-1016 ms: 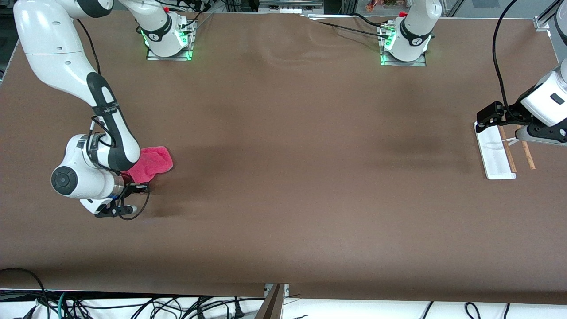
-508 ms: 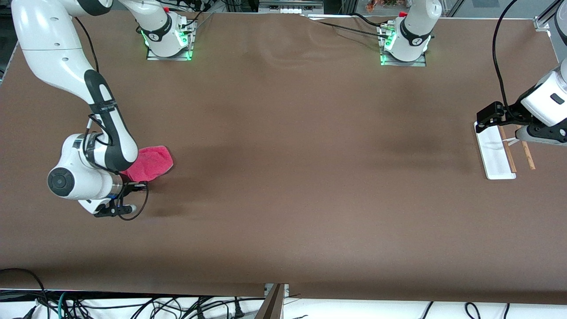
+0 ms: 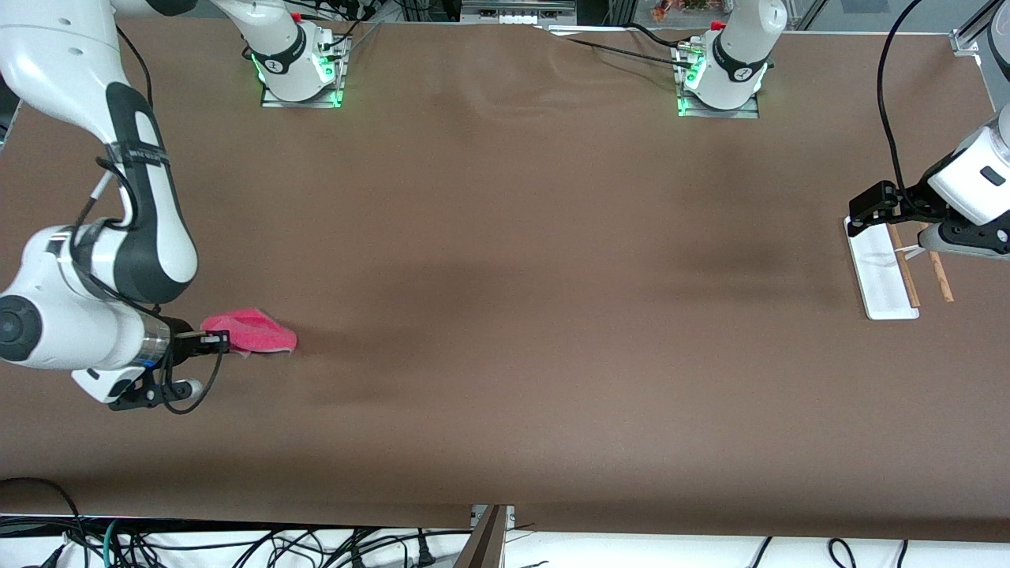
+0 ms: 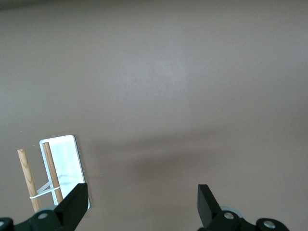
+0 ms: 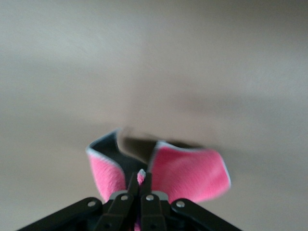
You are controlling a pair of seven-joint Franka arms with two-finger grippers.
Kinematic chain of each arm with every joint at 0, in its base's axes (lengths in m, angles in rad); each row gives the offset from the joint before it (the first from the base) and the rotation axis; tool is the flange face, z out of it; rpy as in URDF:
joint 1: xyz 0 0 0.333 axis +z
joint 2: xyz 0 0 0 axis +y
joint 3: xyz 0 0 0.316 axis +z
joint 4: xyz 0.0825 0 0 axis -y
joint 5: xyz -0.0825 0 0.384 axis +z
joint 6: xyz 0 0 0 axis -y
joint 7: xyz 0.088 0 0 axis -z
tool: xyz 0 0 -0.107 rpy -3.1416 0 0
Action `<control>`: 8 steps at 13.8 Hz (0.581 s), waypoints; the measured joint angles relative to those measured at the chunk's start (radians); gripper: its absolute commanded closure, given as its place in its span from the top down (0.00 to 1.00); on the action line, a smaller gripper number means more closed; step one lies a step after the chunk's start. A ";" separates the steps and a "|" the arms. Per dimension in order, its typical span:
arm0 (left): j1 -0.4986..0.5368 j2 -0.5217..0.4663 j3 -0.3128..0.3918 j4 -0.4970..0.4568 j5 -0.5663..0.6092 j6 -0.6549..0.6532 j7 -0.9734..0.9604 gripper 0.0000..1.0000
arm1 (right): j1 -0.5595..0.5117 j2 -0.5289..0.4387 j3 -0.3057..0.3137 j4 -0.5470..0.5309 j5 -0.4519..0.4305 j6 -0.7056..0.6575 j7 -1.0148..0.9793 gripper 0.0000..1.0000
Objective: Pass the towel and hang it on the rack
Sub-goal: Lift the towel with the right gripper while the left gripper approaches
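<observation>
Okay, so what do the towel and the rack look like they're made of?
The towel, pinched in the right gripper above the table, looks like soft pink terry cloth: a matte, fuzzy face, a paler edge, and limp folds. The rack, under the left gripper, has a smooth white base, probably plastic or painted board, and two thin rods of bare light brown wood.

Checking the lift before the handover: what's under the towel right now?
Only bare table shows below the towel, pinched in the right gripper. Directly beneath the cloth is hidden.
</observation>
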 measured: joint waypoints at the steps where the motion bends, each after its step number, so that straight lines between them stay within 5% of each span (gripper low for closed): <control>1: 0.000 0.000 0.000 0.000 0.000 0.000 0.000 1.00 | 0.000 -0.013 0.005 0.029 0.000 -0.030 -0.001 0.00; 8: 0.000 0.000 0.000 0.000 -0.019 -0.001 0.000 1.00 | 0.001 -0.099 0.079 0.094 0.003 -0.093 -0.005 0.00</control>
